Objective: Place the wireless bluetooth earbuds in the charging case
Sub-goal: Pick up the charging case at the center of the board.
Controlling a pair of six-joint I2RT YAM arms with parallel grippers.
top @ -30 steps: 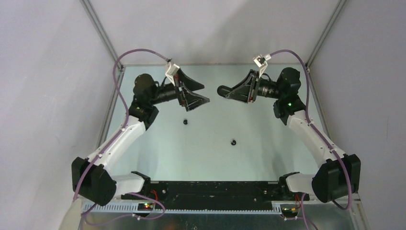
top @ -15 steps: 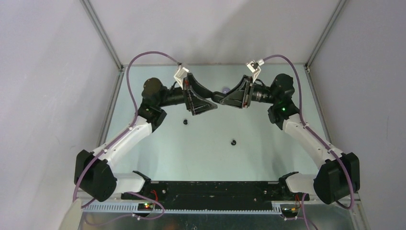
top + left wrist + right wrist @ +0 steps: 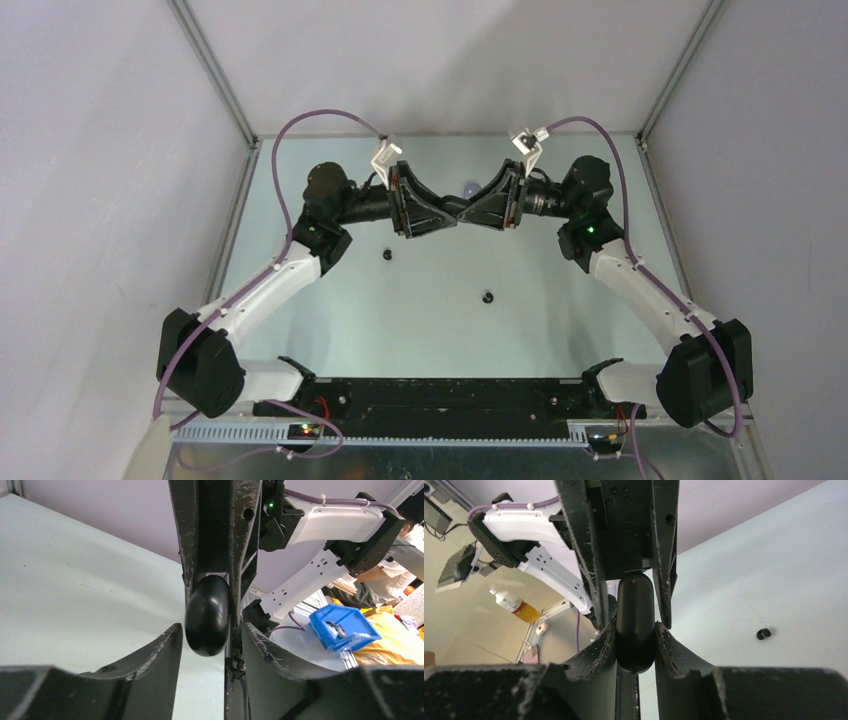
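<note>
Matte, pale grey-green table (image 3: pixel 560 330) runs between plain walls, and the two arms meet above its far middle. On the left, the left gripper (image 3: pixel 211 627) has its curved, scuffed black fingers apart, straddling one end of the charging case (image 3: pixel 206 611), a smooth, glossy black pebble held off the surface. The right gripper (image 3: pixel 634 628) is clamped across the case's other end. This looks like a handover or a bracing for opening. The left fingers should close squarely on the rounded flanks before the right lets go, since so slick a shell could squirt free. Nearer the bases, a black earbud (image 3: pixel 387 255) lies loose on the table, and a second black earbud (image 3: pixel 488 297) lies well apart to its right.
</note>
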